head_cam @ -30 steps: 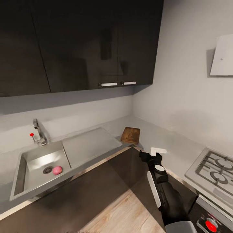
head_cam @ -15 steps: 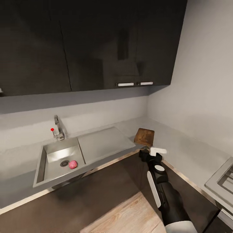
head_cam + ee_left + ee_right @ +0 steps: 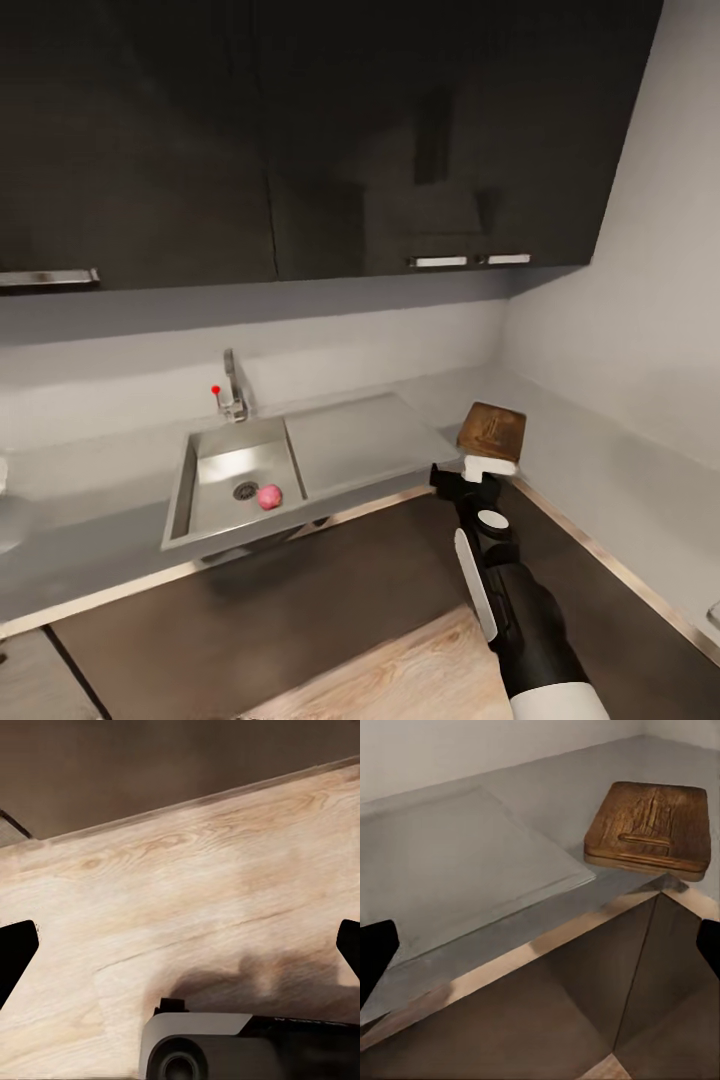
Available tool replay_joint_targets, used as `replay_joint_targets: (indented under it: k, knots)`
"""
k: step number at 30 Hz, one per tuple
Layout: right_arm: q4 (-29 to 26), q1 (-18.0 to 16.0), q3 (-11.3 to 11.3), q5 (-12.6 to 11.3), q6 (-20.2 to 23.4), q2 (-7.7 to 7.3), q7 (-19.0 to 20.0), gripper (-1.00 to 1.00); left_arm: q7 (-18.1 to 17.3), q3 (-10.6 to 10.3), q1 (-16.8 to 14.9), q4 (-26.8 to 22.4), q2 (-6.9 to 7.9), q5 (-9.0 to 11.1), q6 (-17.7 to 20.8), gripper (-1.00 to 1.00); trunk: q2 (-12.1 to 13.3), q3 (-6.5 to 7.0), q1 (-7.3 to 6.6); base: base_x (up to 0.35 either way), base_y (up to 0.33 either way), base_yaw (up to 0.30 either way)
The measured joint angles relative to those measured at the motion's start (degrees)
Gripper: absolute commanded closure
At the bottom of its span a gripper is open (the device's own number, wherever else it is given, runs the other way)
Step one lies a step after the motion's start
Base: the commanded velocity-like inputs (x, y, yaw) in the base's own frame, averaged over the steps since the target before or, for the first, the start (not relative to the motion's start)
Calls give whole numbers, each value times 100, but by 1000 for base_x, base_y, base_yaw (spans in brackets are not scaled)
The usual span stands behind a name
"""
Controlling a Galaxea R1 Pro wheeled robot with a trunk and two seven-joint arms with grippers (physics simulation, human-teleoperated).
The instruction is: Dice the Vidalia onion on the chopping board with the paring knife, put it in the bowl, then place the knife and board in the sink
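Observation:
The pink-red Vidalia onion [image 3: 269,497] lies in the steel sink [image 3: 205,520], beside the drain. On the grey countertop [image 3: 90,480] in the corner sits the brown chopping board [image 3: 492,432] [image 3: 649,829]; a groove is cut into it. The white bowl [image 3: 490,466] stands at the far left of the counter, barely in the picture. My right gripper [image 3: 465,484] [image 3: 540,952] is open and empty, short of the counter edge. My left gripper [image 3: 180,956] is open over the wooden floor [image 3: 187,885].
A chrome tap with a red-tipped lever [image 3: 232,395] stands behind the basin, and the flat drainboard [image 3: 355,450] lies between basin and board. Dark wall cabinets [image 3: 300,150] hang above; dark base cabinets [image 3: 300,590] form an inside corner below the counter.
The whole view has swung left: sink and board sit further right in the picture and the stove has left it. The onion and board have not moved; my right arm holds its pose.

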Motion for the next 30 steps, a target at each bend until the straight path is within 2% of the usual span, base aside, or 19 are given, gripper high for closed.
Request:
replay_joint_targets:
  k: [8, 18, 23, 27, 30]
  knots:
    - [-1, 0, -9, -1, 0, 0, 1, -100, -3, -8, 0, 4, 0, 0, 2, -100, 0, 0, 0, 0, -16, 277]
    - [22, 0, -45, 24, 5, 0, -31, -100, -13, -2, 0, 61, 0, 3, -2, -100, 0, 0, 0, 0, -91, 37]
    - [103, 0, -109, 23, 18, -1, -408, -100, -18, -3, 0, 109, 2, 1, -3, -100, 0, 0, 0, 0, -5, 1]
    - [-102, -37, -127, 15, 425, -2, -1120, -100, -30, -1, 0, 235, 3, 0, -4, -100, 0, 0, 0, 0, 0, 0]
    - [-281, -325, -128, 0, 815, -2, -1542, -100, -33, -5, 0, 260, 7, 0, -4, -100, 0, 0, 0, 0, 0, 0]
